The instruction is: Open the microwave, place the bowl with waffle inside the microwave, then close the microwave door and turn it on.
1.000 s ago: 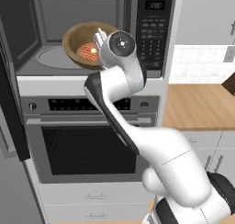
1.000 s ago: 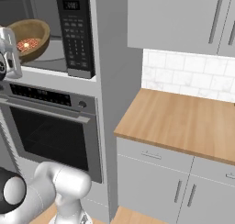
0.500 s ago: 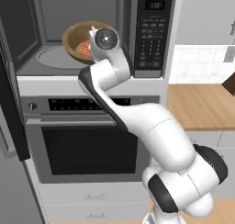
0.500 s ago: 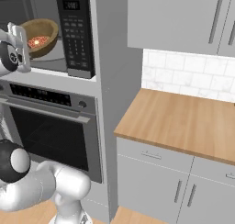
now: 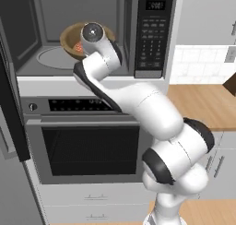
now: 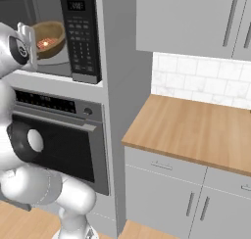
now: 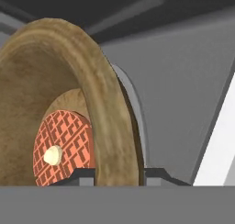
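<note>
Hand (image 7: pixel 112 175) pinches rim of small brown wooden bowl with reddish waffle (image 7: pixel 69 122), tilted inside grey microwave cavity (image 5: pixel 55 16); waffle may slide out.

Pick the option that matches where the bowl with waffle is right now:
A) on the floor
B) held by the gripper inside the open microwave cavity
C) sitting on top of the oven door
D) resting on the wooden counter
B: the gripper has its fingertips on either side of the rim of the bowl with waffle, holding it tilted over the turntable inside the microwave, whose cavity stands open.
</note>
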